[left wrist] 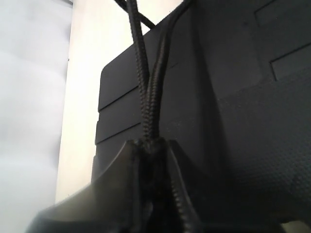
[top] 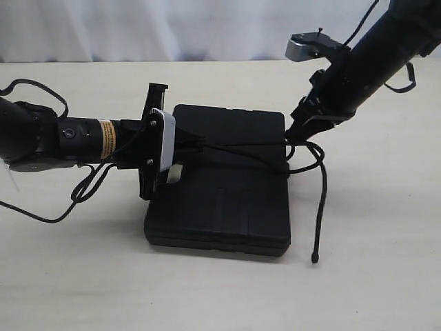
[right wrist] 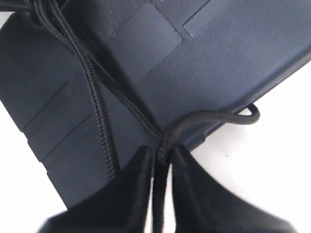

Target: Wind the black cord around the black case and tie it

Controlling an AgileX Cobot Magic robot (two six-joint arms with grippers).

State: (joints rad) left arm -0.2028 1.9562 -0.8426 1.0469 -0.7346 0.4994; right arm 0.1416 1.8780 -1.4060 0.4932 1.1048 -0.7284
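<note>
Two grips tension the cord (top: 321, 207) over the case (top: 227, 200).
Your left jaws pinch the doubled strands; your right jaws straddle it, grip unclear.

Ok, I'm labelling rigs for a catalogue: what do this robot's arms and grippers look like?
Both arms are black and tubular. The left arm bears an orange-yellow label band and a silver wrist bracket; the right arm carries a grey camera mount. Thin black cables loop off them. Gripper fingers are black wedges.

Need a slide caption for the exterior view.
Left gripper and right gripper flank the black case, the black cord stretched across its top between them, its knobbed end trailing on the table.
</note>
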